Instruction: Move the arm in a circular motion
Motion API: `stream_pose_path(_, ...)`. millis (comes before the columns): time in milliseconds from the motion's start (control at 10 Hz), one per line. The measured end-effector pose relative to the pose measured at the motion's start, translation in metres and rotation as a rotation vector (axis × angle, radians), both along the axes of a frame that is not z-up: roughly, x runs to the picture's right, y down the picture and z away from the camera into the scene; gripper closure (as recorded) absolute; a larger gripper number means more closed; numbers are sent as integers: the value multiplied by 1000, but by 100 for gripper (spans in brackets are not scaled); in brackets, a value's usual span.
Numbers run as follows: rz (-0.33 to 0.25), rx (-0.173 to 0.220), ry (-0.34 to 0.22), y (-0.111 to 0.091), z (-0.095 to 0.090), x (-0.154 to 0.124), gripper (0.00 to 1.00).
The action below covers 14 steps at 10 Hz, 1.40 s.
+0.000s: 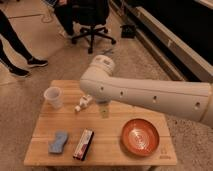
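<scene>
The arm (150, 95) crosses above the mostly hidden claw (103, 110).

A speckled beige floor (30, 82) surrounds the pale wooden worktop (111, 146). Behind it stands a black office chair (92, 25) on castors. A person's dark legs (12, 37) are at left, and a long dark unit (180, 25) with a pale edge at right. The tool (103, 111) pokes out over the worktop's middle.

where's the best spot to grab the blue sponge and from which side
Across its short width at the middle, coming straight down from above. The sponge lies flat near the table's front left corner with both long sides free, so a top grip probably suits best. The pincer hangs under the arm over the table's middle.
</scene>
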State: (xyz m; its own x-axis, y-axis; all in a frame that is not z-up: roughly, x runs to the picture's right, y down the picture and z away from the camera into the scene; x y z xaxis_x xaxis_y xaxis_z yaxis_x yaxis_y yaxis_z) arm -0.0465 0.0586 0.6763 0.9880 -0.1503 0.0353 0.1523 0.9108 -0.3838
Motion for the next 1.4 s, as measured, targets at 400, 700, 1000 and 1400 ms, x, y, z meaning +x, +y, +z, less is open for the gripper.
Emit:
stream_pose_path(400, -66, -40, -77, 24, -4, -43, 20)
stream_pose_path(700, -114, -65, -139, 55, -29, -59, 20)
stream_pose_path(1000, -189, -77, -214, 86, -60, -69, 20)
stream_pose_path(1400, -237, -85, -268, 100, -74, -73, 20)
